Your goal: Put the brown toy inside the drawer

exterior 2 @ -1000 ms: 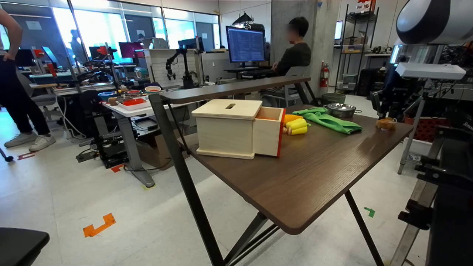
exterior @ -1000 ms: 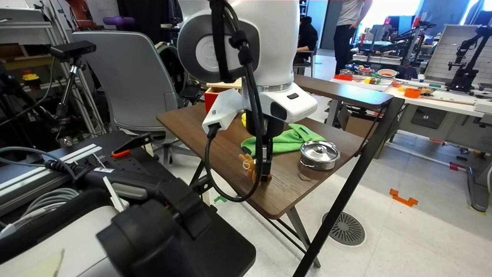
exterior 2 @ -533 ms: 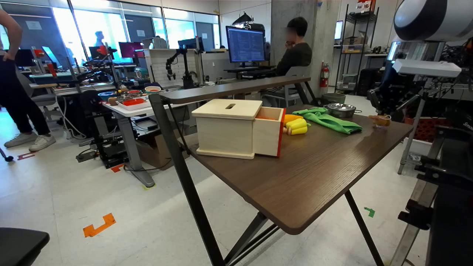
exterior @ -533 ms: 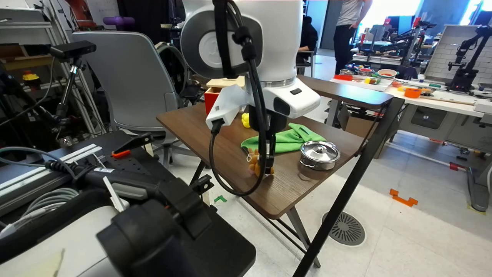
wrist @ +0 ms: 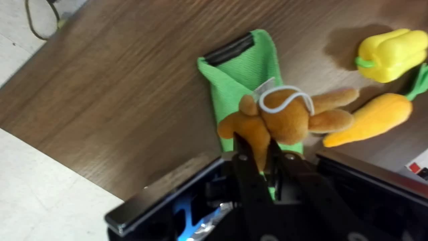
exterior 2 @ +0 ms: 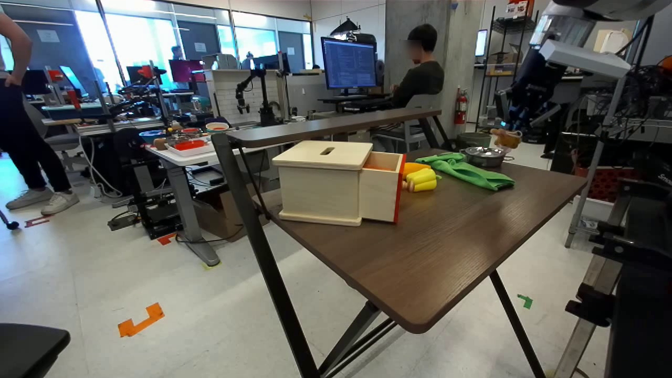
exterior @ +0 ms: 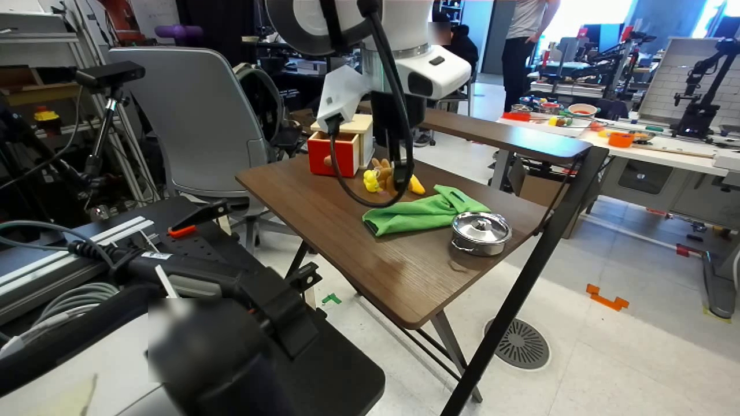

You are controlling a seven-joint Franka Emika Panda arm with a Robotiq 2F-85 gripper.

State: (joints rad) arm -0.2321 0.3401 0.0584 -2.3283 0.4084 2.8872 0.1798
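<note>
Fingertips (wrist: 241, 150) of my gripper (wrist: 255, 147) pinch the brown toy (wrist: 284, 124) by its body; the head and two long ends stick out sideways, and a white cord (wrist: 272, 110) loops loosely across it. The toy hangs in the air, clear of the table (exterior 2: 446, 241), and my wrist view puts it over the green cloth (wrist: 260, 60). I read this as the carry, so I'd leave the squeeze alone and travel high enough for those ends to pass over the yellow pepper (wrist: 389, 55) and orange carrot (wrist: 374, 119). Those lie near the drawer (exterior: 348, 157), which stands pulled out of its wooden box (exterior 2: 317, 191). I'd clear its red front without brushing it, turn the ends along its length, check the line in both exterior views, then lower into the hollow before letting go, watching that the cord doesn't snag a fingertip.
</note>
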